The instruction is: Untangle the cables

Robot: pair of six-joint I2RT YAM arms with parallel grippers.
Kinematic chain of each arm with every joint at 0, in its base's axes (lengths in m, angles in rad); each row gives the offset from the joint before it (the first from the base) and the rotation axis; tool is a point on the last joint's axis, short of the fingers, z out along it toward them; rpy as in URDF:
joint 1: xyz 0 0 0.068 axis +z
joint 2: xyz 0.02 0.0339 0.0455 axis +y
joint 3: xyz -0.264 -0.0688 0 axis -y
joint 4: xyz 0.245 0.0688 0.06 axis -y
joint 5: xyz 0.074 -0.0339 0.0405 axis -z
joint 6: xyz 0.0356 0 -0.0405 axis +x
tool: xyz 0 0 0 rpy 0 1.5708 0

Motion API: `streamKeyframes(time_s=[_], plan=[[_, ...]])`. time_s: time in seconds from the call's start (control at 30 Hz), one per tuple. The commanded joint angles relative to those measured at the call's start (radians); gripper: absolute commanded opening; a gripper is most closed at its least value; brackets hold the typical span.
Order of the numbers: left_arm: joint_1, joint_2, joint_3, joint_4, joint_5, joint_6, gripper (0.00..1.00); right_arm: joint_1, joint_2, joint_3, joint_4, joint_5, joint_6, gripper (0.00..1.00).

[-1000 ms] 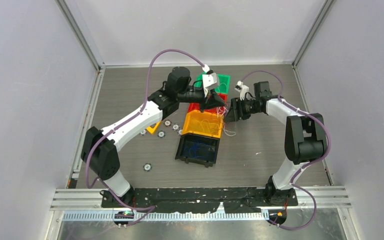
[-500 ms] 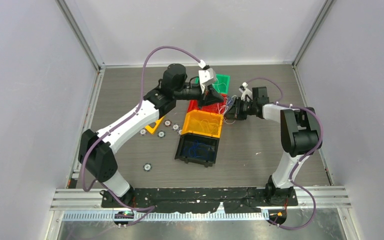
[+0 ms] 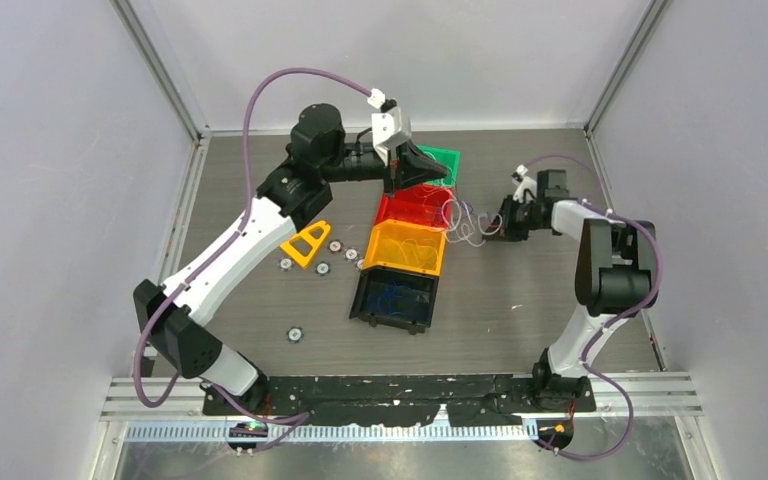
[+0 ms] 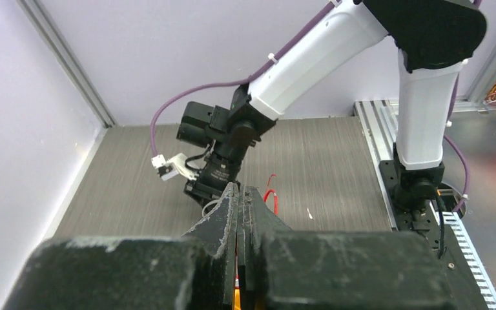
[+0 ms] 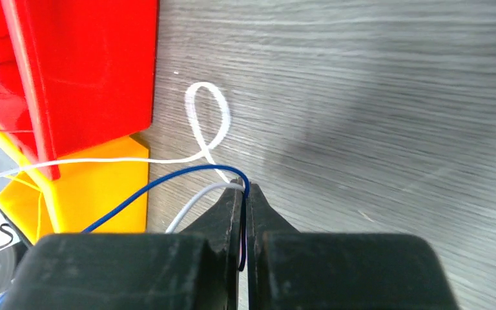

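I had the right gripper [image 5: 246,194] clenched on blue and white cables [image 3: 465,220] at centre right of the overhead view. The strands ran left to the red bin [image 3: 415,207]. The left gripper [image 4: 240,194] sat pinched closed by the green bin [image 3: 448,160], top centre; I couldn't tell if it held anything.

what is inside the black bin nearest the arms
A few thin blue cables lie on the floor of the black bin. Its dark inside and near wall may hide more.
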Motion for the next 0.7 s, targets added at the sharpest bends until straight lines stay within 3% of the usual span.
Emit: streamKeyframes(time_s=[0.0, 0.07, 0.1, 0.13, 0.2, 0.27, 0.4, 0.57, 0.67], plan=[[0.005, -0.014, 0.027, -0.023, 0.055, 0.015, 0.0, -0.072, -0.092, 0.119, -0.23, -0.138, -0.267, 0.11], [0.004, 0.003, 0.031, -0.024, 0.058, 0.001, 0.0, -0.088, -0.119, 0.163, -0.389, -0.237, -0.445, 0.31], [0.003, 0.011, 0.035, -0.015, 0.058, -0.012, 0.0, -0.095, -0.164, 0.167, -0.423, -0.258, -0.533, 0.55], [0.001, 0.019, 0.039, 0.002, 0.056, -0.03, 0.0, -0.096, -0.193, 0.155, -0.457, -0.289, -0.583, 0.71], [-0.004, 0.033, 0.051, 0.036, 0.042, -0.06, 0.0, -0.098, -0.309, 0.109, -0.449, -0.324, -0.608, 0.89], [-0.011, 0.05, 0.072, 0.056, 0.023, -0.095, 0.0, -0.097, -0.44, 0.051, -0.388, -0.355, -0.584, 0.98], [-0.028, 0.088, 0.112, 0.059, 0.012, -0.127, 0.0, -0.084, -0.683, -0.059, -0.189, -0.383, -0.432, 0.96], [-0.041, 0.104, 0.139, 0.061, 0.017, -0.142, 0.0, -0.02, -0.79, -0.11, 0.041, -0.384, -0.298, 0.95], [-0.043, 0.105, 0.141, 0.084, 0.018, -0.171, 0.0, 0.085, -0.802, -0.141, 0.148, -0.313, -0.27, 0.95]])
